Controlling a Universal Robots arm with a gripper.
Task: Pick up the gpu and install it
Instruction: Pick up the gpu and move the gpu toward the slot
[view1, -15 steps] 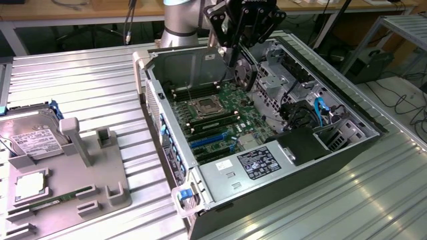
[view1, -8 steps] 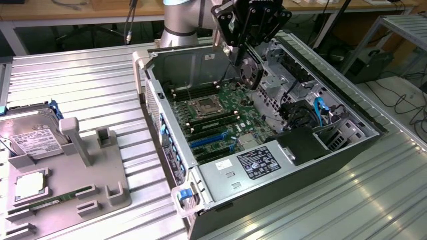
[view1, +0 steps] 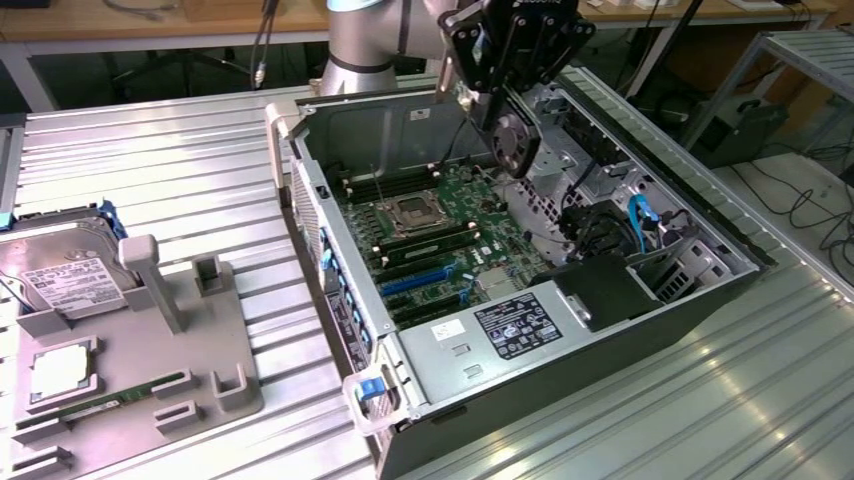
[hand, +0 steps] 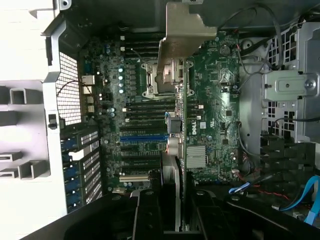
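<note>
My gripper (view1: 505, 95) is clamped on the gpu (view1: 515, 145), holding the card upright with its silver bracket (hand: 179, 60) out to the side. It hangs over the motherboard (view1: 441, 215), near the wall of the open computer case (view1: 534, 400) closest to my arm's base. It seems to be clear of the slots, though I can't be sure.

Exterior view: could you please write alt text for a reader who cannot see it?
The gripper holds the gpu above the motherboard of an open computer case. On the exterior view's left, a grey holder carries a hard drive.
</note>
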